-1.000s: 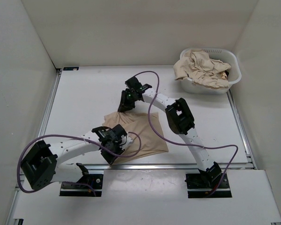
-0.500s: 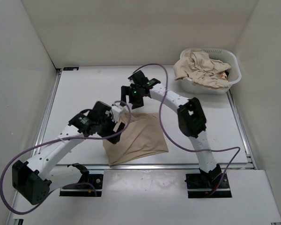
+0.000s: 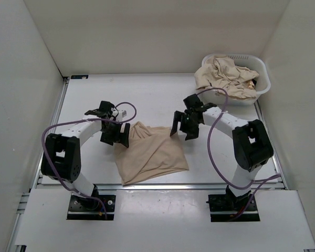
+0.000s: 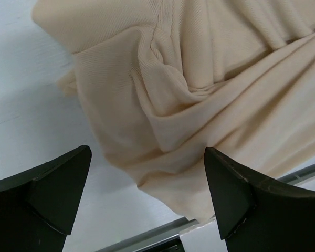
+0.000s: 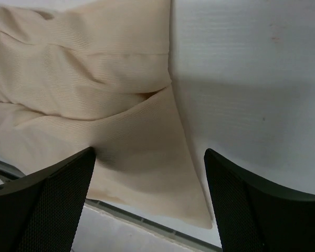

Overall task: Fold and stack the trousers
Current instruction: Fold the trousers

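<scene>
Light beige thin-fabric trousers (image 3: 153,153) lie folded into a rough rectangle on the white table (image 3: 94,105), near its front edge, between the two arms. Both grippers have just let go; a second ago they were pinched on the cloth, mid-fold. Left gripper (image 3: 115,139) now hangs over the upper-left corner, jaws wide, empty. Right gripper (image 3: 184,131) is over the upper-right corner — also wide, holding nothing. Fold isn't done yet, still a bit wrinkly. Crumpled beige heap (image 3: 226,76) in the white plastic basket (image 3: 262,79) at far right — probably next.
</scene>
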Controlling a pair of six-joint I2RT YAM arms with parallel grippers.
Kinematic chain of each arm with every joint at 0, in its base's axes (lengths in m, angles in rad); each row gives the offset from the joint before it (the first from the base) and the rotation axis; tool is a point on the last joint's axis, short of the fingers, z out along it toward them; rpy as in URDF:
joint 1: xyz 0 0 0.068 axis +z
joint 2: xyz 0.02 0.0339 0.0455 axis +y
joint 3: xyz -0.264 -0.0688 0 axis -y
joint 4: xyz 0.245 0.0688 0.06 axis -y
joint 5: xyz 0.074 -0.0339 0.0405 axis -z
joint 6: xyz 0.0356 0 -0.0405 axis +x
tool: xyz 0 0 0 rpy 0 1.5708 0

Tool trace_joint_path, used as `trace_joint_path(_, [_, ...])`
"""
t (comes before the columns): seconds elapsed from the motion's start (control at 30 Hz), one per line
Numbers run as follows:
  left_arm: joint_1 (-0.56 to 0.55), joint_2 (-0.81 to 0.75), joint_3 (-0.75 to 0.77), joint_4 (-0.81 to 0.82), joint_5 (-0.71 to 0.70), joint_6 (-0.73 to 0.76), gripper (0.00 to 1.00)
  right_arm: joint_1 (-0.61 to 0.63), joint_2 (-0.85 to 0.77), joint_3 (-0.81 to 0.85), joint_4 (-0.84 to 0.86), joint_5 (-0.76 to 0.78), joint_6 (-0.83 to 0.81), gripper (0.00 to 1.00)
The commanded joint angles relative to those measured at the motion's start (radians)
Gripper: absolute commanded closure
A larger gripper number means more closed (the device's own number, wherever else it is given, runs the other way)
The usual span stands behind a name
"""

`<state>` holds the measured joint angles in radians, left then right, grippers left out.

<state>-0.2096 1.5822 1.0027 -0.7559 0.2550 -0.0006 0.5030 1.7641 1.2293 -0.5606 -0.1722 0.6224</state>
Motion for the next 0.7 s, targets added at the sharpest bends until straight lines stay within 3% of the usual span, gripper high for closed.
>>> trace_joint_path(0.0, [-0.001,0.011,-0.032,0.065,0.041,0.001,0.0,-0.003,0.017,-0.037,0.146,-0.116,0.016,0.11])
trace_joint_path(0.07, [-0.001,0.027,-0.032,0.079,0.041,0.001,0.0,-0.003,0.046,-0.05,0.2,-0.151,0.026,0.16])
trace_joint_path(0.13, [0.012,0.056,-0.018,0.089,0.052,0.001,0.14,-0.012,0.081,-0.05,0.212,-0.151,0.037,0.28])
trace_joint_path(0.17, [0.021,0.067,-0.009,0.089,0.065,0.001,0.27,-0.023,0.092,-0.069,0.225,-0.151,0.052,0.36])
trace_joint_path(0.2, [0.03,0.076,0.002,0.099,0.075,0.001,0.63,-0.041,0.092,-0.083,0.24,-0.17,0.077,0.5])
trace_joint_path(0.23, [0.051,0.099,0.029,0.099,0.085,0.001,0.81,-0.052,0.106,-0.1,0.261,-0.182,0.091,0.6])
trace_joint_path(0.27, [0.062,0.11,0.046,0.099,0.086,0.001,0.86,-0.066,0.106,-0.122,0.305,-0.182,0.108,0.72])
trace_joint_path(0.3, [0.071,0.122,0.063,0.099,0.096,0.001,0.86,-0.098,0.106,-0.17,0.327,-0.182,0.155,0.93])
trace_joint_path(0.33, [0.085,0.14,0.079,0.099,0.096,0.001,0.86,-0.116,0.092,-0.2,0.35,-0.182,0.181,1.0])
trace_joint_path(0.47, [0.11,0.174,0.175,0.099,0.109,0.001,0.86,-0.208,0.011,-0.349,0.496,-0.147,0.298,1.0])
trace_joint_path(0.67, [0.119,0.216,0.247,0.099,0.127,0.001,0.86,-0.208,-0.006,-0.292,0.412,-0.093,0.228,1.0])
